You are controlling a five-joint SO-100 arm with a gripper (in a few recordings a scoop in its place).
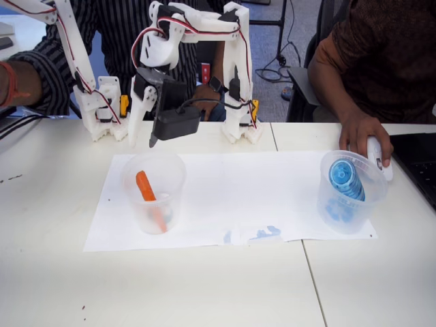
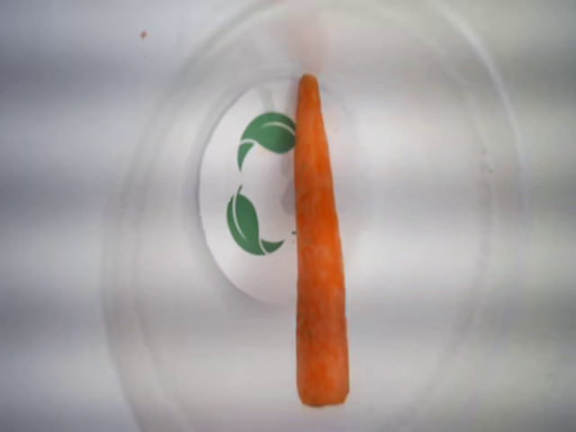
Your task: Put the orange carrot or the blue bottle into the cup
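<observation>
Tabletop: we see a white tabletop (image 1: pixel 41 272) with a big sheet of white paper (image 1: pixel 225 204) on it, and two people sit behind it.
Claw: our claw (image 1: pixel 151 139) hangs in the air over the back rim of the cup. We cannot tell if it is wide or narrow, but it holds nothing.
Cup: the clear cup (image 1: pixel 154 193) stands upright on the paper, just below and in front of the claw.
Carrot: the orange carrot (image 1: pixel 148 197) is inside that cup, leaning on its wall. In the wrist view the carrot (image 2: pixel 319 252) lies across the cup bottom, thin tip up in the picture, next to two green leaf marks (image 2: pixel 256 193).
Bottle: the blue bottle (image 1: pixel 344 180) sits in another clear cup (image 1: pixel 351 197), well apart from the claw, to the right in the fixed view. A person's hand (image 1: pixel 364 136) rests just behind it.
How far: we think the job looks done for the carrot.
How to do it well: we should lift the claw straight up and away, slowly, so that it does not bump the rim and tip the cup over.
</observation>
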